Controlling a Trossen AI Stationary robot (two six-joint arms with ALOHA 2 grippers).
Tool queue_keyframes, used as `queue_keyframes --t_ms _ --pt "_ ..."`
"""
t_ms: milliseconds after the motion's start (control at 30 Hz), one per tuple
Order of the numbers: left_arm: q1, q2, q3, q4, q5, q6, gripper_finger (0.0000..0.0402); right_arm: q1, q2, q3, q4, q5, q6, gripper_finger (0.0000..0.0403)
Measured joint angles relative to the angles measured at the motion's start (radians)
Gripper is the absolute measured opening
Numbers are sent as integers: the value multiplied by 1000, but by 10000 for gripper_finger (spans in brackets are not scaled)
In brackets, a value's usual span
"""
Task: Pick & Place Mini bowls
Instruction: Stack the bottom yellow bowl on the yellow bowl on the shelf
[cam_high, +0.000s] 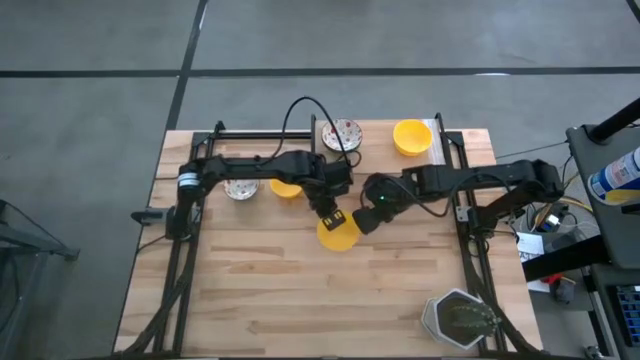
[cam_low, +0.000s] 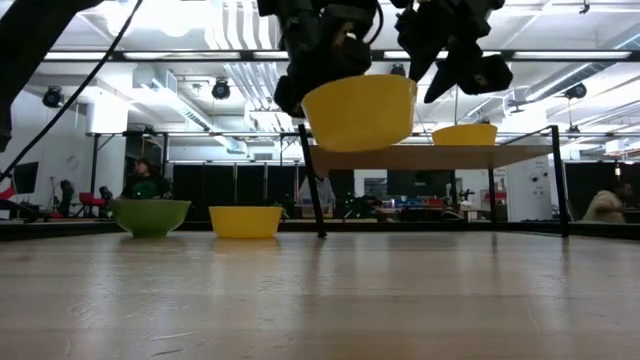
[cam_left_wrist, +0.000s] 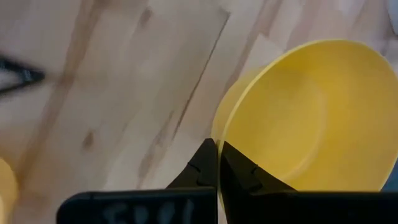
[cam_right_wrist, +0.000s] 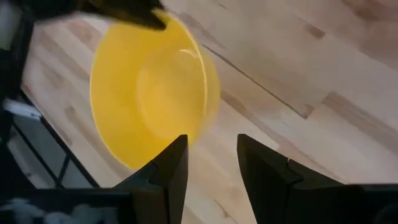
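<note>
Two arms meet over the middle of the wooden surface (cam_high: 300, 300), and between them hangs a plain yellow bowl (cam_high: 338, 232), lifted clear of the wood in the low view. The left gripper (cam_high: 331, 216) is pinched tight on that bowl's rim, its fingers (cam_left_wrist: 211, 163) pressed together on the thin yellow wall; the wrist camera cuts off the bowl's far edge. The right gripper (cam_right_wrist: 210, 163) stands just beside the bowl with its fingers spread and nothing between them, the rim close to one fingertip but apart from it.

Much is hidden under the left arm: a second yellow bowl (cam_high: 285, 188) shows only as a sliver, and a speckled bowl (cam_high: 240, 188) beside it is partly covered too. What looks green in the low view may be that speckled bowl, though I cannot be sure. On the raised shelf (cam_high: 440, 150) at the back sit another speckled bowl (cam_high: 342, 134) and a third yellow bowl (cam_high: 411, 136), well apart. A grey hexagonal plant pot (cam_high: 460, 318) rests near the front right corner.
</note>
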Motion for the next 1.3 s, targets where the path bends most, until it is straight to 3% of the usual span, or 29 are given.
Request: queue_keyframes --t_ms 133,533,1100,1300 --pt "-17 -23 0 1 -4 122 0 12 8 0 1 -11 -67 132" --pt "-25 -26 5 -12 -26 126 0 40 8 4 133 -52 -77 132" --pt "-72 -41 36 -4 -45 201 0 42 25 -4 95 -63 -68 132" --pt "-78 -41 55 10 -47 202 0 41 24 -3 97 -80 -62 94"
